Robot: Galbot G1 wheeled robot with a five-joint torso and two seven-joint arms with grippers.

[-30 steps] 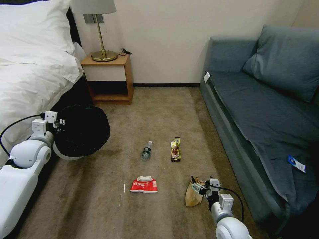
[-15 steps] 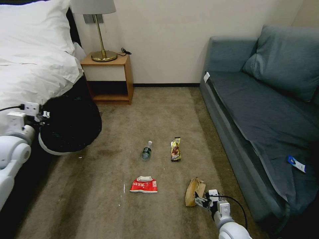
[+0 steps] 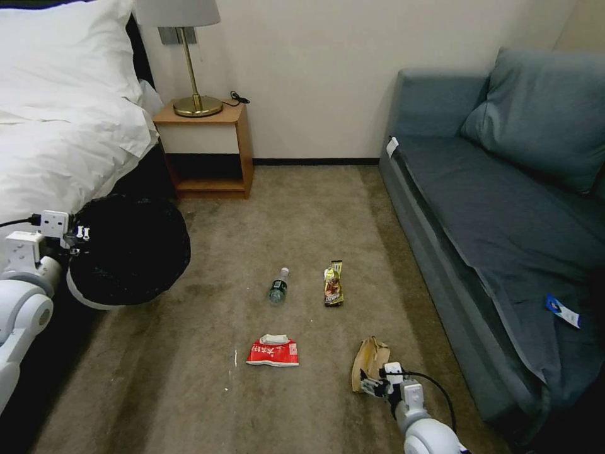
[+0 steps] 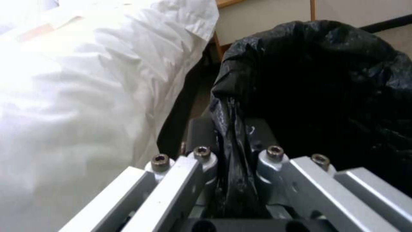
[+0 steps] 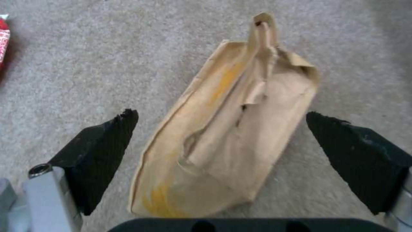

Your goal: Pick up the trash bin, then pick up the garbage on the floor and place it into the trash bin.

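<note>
My left gripper is shut on the rim of the trash bin, a white bin lined with a black bag, held off the carpet beside the bed. The left wrist view shows the fingers clamping the liner at the bin's rim. The garbage lies on the carpet: a clear bottle, a yellow-brown snack packet, a red-and-white wrapper and a tan paper bag. My right gripper is open, low at the paper bag's near end. Its black pads straddle the bag.
A bed with white linen runs along the left. The wooden nightstand with a brass lamp stands against the far wall. A grey-blue sofa fills the right side. Open carpet lies between them.
The left arm carried the bin leftward toward the bed, and a little higher. The right gripper came down at the paper bag's near end.
</note>
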